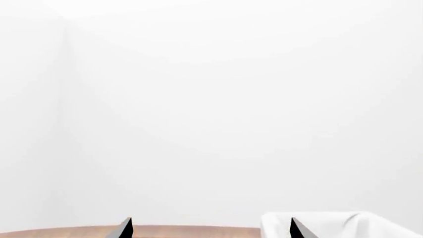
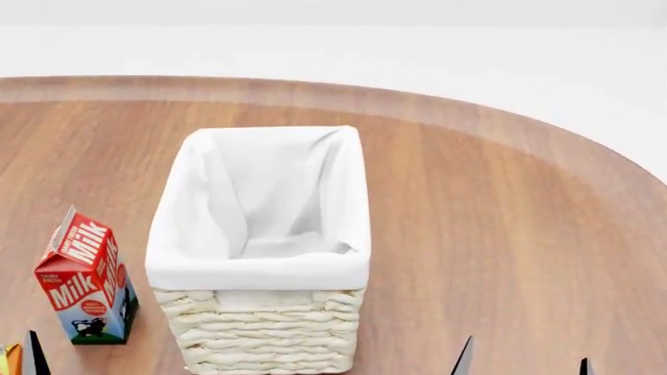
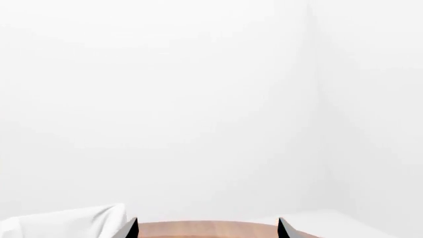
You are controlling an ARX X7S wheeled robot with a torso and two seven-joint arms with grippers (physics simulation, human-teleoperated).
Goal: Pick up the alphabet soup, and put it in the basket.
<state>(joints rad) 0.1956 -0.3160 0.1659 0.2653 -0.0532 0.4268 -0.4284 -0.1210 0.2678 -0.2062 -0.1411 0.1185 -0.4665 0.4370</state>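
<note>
The alphabet soup is out of view in all three views. The basket, cream wicker with a white cloth lining, stands empty in the middle of the table in the head view. Its cloth corner also shows in the left wrist view as the basket and in the right wrist view as the basket. My left gripper is open, with nothing between its fingers; one fingertip shows at the head view's lower left. My right gripper is open and empty, to the right of the basket's near end.
A red, white and blue milk carton stands upright left of the basket. A sliver of an orange object shows at the bottom left corner. The round wooden table curves away at the back and right, with white wall beyond.
</note>
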